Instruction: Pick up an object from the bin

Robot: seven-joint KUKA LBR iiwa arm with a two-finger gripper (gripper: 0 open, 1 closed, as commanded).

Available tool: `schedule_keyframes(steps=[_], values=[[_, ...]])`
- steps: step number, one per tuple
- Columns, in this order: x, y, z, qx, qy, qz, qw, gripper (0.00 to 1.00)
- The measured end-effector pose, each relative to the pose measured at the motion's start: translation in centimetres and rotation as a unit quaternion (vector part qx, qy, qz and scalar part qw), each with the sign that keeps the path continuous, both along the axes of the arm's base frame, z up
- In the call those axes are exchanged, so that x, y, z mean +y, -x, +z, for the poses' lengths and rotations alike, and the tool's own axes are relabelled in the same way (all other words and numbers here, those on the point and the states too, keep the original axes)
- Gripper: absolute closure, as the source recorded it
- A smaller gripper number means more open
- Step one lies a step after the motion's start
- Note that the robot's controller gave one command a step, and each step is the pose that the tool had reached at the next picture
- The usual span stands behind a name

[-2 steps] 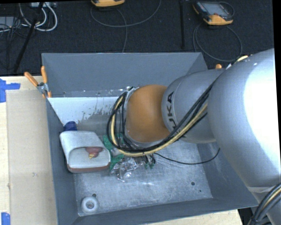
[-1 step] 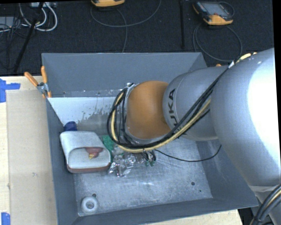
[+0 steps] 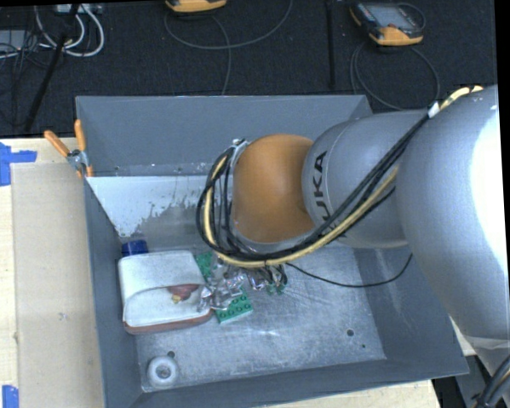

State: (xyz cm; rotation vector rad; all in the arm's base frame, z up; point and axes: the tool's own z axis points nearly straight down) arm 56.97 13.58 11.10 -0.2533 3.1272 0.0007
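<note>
My gripper [image 3: 228, 287] hangs low over the left middle of the bin, below the orange cover, at the right edge of a flat white pack [image 3: 153, 285]. That pack has a brown lower rim and a reddish-brown mark near the gripper. A small green piece [image 3: 236, 309] with pale dots lies right under the gripper, touching the pack's lower right corner. Whether it sits between the fingers is hidden. A blue cap [image 3: 135, 246] shows at the pack's upper left corner.
A small clear ring [image 3: 163, 370], like a tape roll, lies in the bin's near left corner. The arm with its cables covers the bin's right half. Bare floor stretches along the front, from the ring to the right.
</note>
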Motion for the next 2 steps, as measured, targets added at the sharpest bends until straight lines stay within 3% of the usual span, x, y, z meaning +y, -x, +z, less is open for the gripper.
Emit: schedule_keyframes(steps=[1,2], values=[[0.1,-0.1,5.3,-0.0009,0.000,0.001,1.0000,1.00],[0.2,-0.2,7.9,0.0000,0.000,0.002,1.0000,1.00]])
